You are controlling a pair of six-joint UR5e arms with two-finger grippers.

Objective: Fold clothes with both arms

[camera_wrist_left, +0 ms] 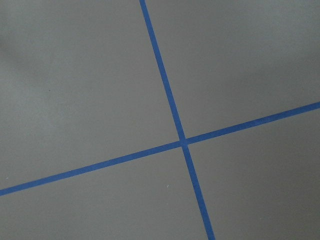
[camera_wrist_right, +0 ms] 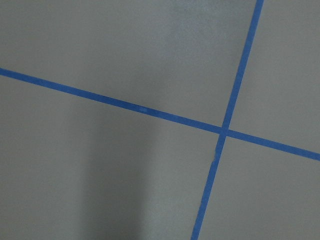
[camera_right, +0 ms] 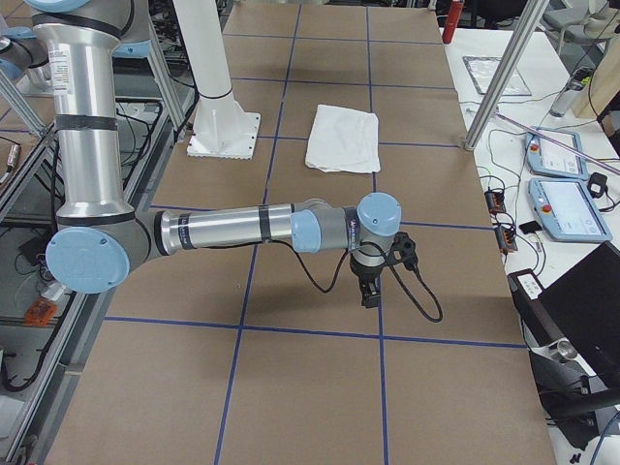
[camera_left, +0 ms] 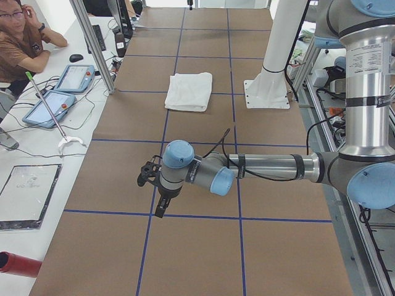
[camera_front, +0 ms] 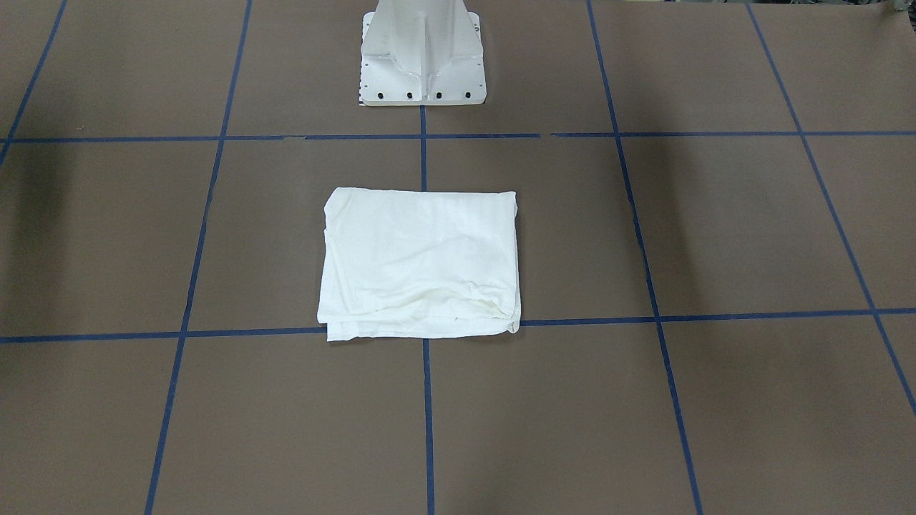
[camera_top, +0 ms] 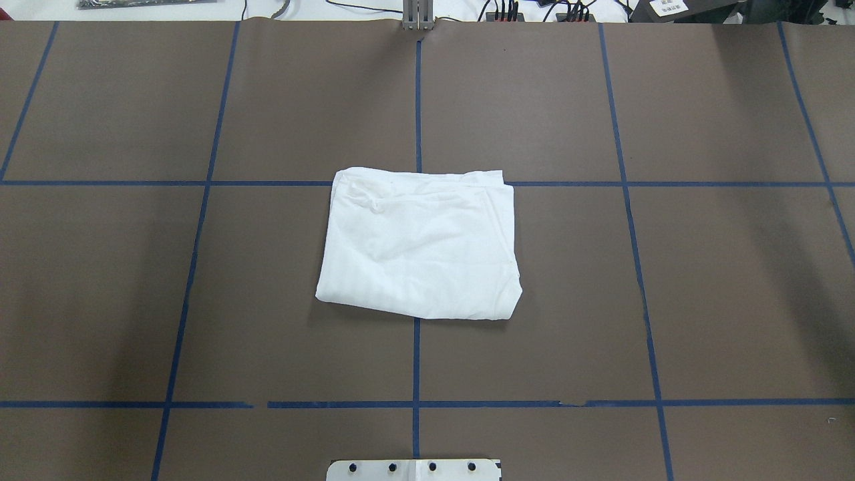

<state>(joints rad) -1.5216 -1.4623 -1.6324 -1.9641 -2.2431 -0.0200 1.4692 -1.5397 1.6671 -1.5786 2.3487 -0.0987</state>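
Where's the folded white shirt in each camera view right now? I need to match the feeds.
Front-facing: shirt at centre, below the pedestal.
Overhead: shirt at centre, above the pedestal at the bottom edge.
Exterior left: shirt upper middle, left of the pedestal.
Exterior right: shirt upper middle, right of the pedestal.
Left wrist: not in it.
Right wrist: not in it.
Shared landmark: the pedestal, in all four exterior views.

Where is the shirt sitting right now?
In the overhead view the folded shirt lies mid-table, straddling the centre tape line, straight ahead of the white pedestal.
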